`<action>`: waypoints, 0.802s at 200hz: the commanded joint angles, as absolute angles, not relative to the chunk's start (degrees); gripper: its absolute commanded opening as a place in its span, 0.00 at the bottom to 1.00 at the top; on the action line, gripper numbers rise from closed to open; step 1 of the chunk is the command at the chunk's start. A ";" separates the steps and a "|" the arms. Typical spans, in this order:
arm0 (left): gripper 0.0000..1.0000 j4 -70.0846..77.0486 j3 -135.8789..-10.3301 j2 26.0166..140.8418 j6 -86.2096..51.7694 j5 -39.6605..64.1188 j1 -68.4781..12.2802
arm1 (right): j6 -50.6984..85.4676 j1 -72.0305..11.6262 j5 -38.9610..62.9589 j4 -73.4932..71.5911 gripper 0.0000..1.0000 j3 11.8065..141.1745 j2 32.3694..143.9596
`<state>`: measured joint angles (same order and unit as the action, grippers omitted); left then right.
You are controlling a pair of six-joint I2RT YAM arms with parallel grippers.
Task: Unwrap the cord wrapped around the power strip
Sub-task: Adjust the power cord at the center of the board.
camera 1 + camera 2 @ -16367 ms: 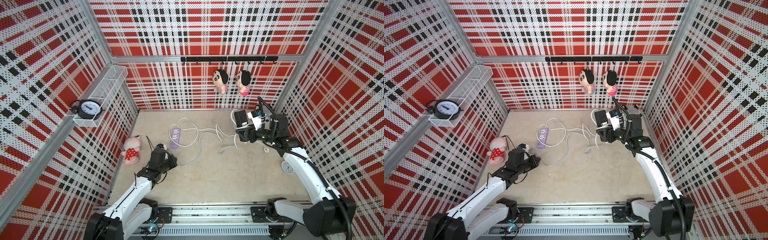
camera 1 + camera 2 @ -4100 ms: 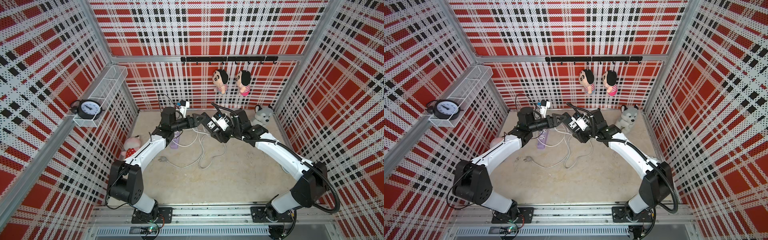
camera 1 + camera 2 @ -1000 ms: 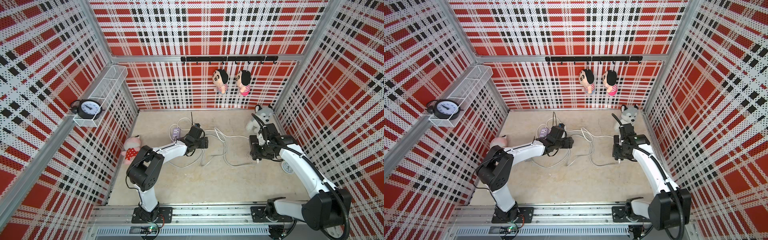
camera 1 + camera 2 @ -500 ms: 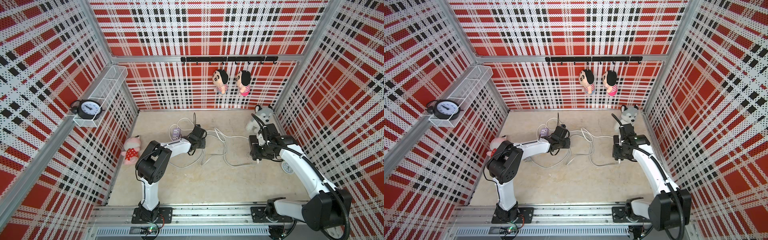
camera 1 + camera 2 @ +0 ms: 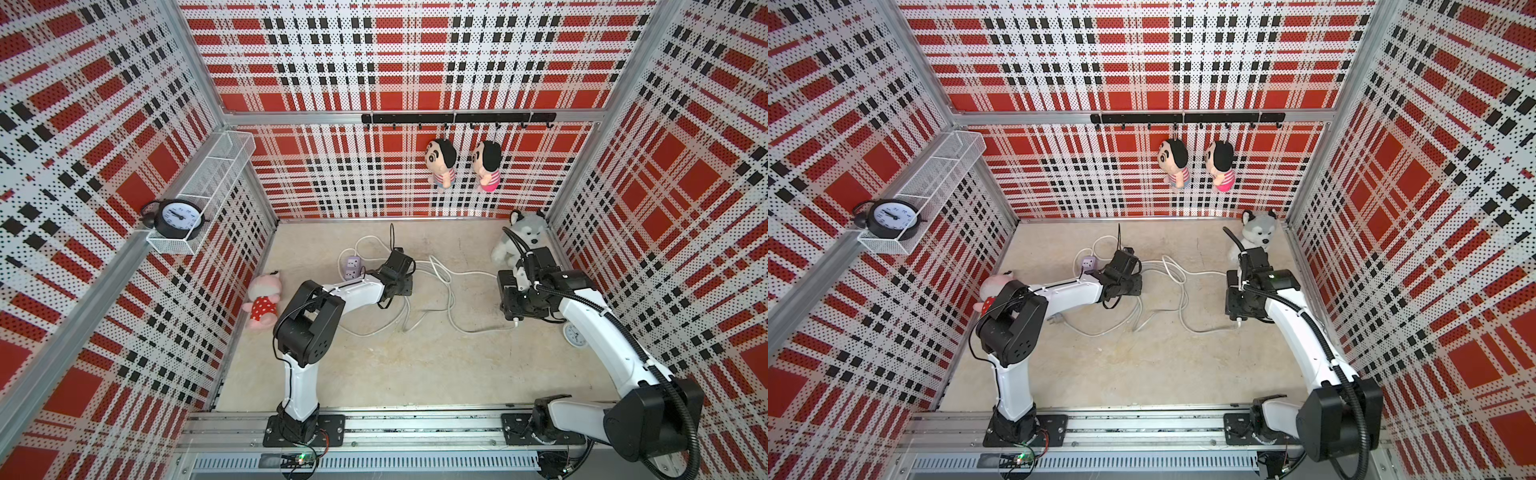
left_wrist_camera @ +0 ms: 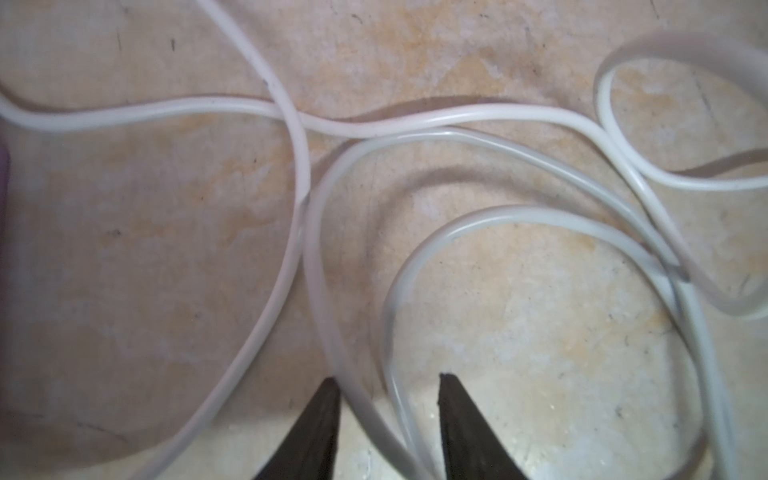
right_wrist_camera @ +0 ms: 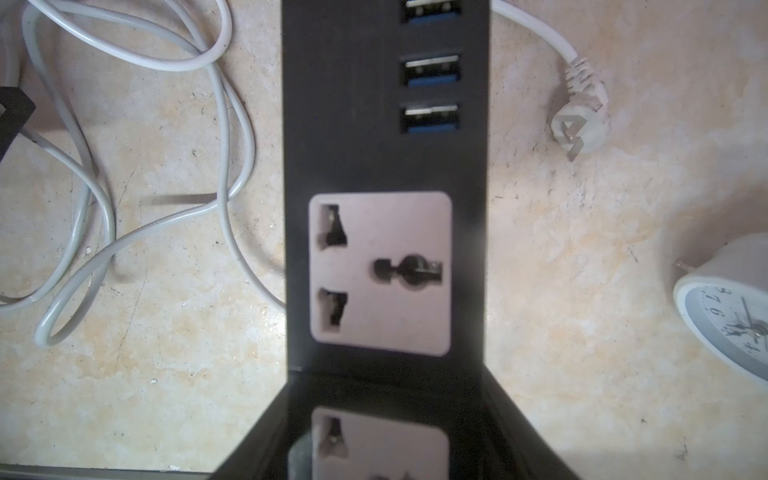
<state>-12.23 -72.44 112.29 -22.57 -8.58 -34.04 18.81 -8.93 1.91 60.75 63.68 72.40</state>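
Centrally, two cord (image 6: 498, 112) strands, between left pincer (image 6: 388, 378) tips

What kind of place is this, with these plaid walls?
Likely a robot test booth dressed as a room: left arm and right arm on a rail, plaid panel walls, husky plush and alarm clock.

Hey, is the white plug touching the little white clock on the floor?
Apart. The right wrist view shows the plug and the clock with a wide stretch of bare floor between them.
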 commanded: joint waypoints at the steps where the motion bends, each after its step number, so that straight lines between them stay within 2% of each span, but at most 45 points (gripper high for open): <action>1: 0.16 -13.46 -73.62 112.85 -21.88 -8.93 -34.37 | 18.15 -8.28 1.49 60.34 0.07 64.03 71.15; 46: 0.00 -20.16 -71.06 107.45 -18.22 -10.46 -35.75 | 18.19 -8.28 2.37 60.56 0.07 62.86 71.11; 114: 0.00 -25.77 -57.46 91.89 -18.97 -7.43 -36.52 | 17.84 -8.26 3.10 59.65 0.07 61.34 73.10; 160: 0.00 -31.15 -51.45 87.60 -19.31 -5.21 -36.14 | 18.37 -8.26 2.80 59.71 0.07 58.67 73.56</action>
